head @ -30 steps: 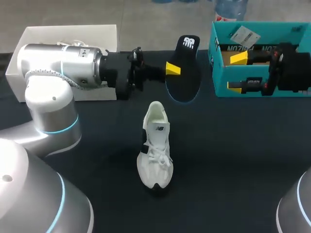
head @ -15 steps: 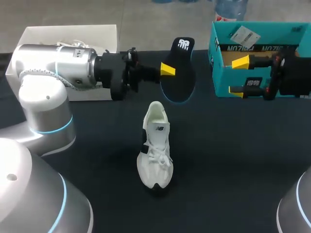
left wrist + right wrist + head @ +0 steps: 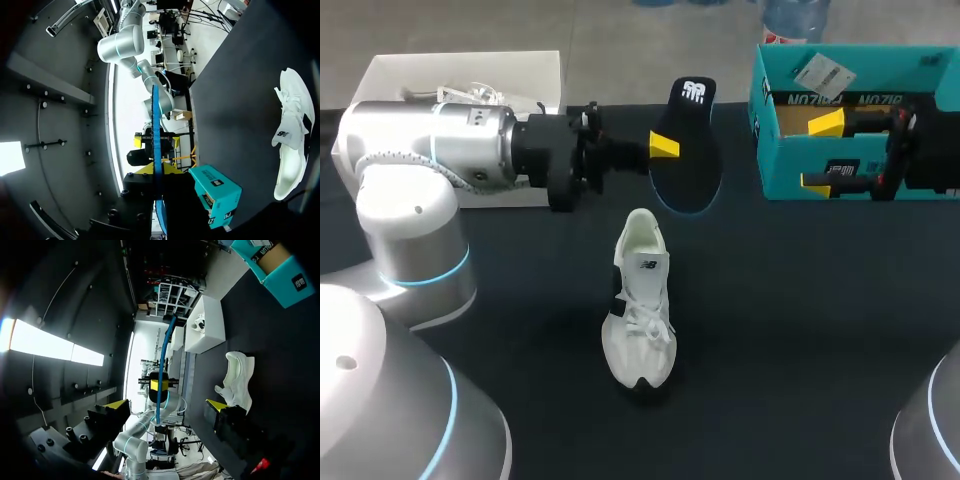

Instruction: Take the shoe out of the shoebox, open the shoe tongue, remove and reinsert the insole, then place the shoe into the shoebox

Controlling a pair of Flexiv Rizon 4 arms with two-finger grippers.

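Left gripper (image 3: 672, 146): far finger hidden behind insole (image 3: 686, 150), only one yellow tip shows. Left arm (image 3: 430, 150) covers the front of white box (image 3: 470, 70) at worktop (image 3: 800, 330) far left corner. Right arm (image 3: 932, 150) cut off by picture edge; right gripper (image 3: 822, 152) hides part of shoebox (image 3: 782, 150) front wall. Left wrist view: insole edge-on, faces unseen

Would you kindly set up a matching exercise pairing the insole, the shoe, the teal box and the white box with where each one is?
1 insole
2 shoe
3 teal box
4 white box

A table's far left corner
B mid-table, on its sole
C in the left gripper, off the table
D table's far right corner

Pairs: 1-C, 2-B, 3-D, 4-A
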